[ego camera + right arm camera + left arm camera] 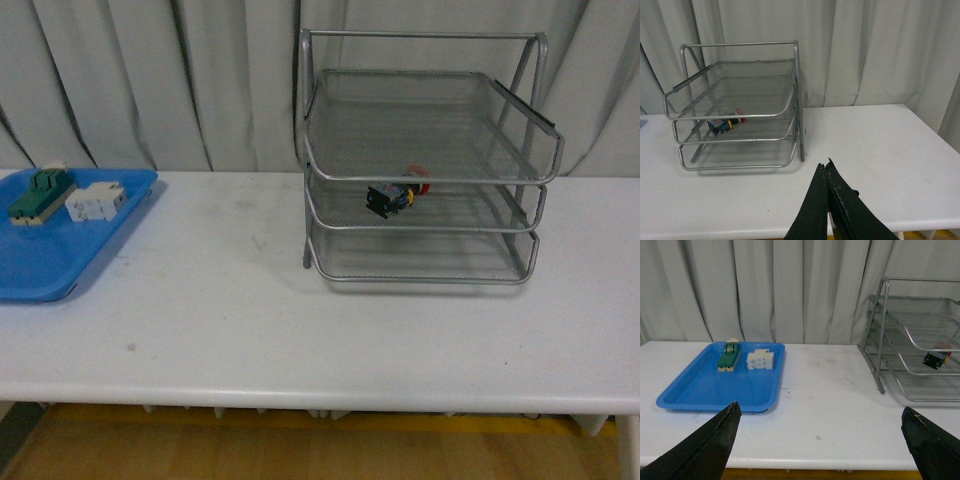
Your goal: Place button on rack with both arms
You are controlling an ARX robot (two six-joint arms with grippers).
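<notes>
The button (396,194), red cap with a yellow ring and a dark body, lies on its side on the middle tier of the silver wire rack (430,60). It also shows as the button (937,358) in the left wrist view and the button (725,124) in the right wrist view, inside the rack (880,315) (740,45). My left gripper (821,417) is open and empty above the table's front edge. My right gripper (825,166) is shut on nothing, off to the rack's side over bare table. Neither arm appears in the front view.
A flat blue tray (50,270) (705,390) sits at the table's left, holding a green-and-cream block (40,193) (729,356) and a white blocky part (96,201) (760,360). Grey curtains hang behind the white table (220,320).
</notes>
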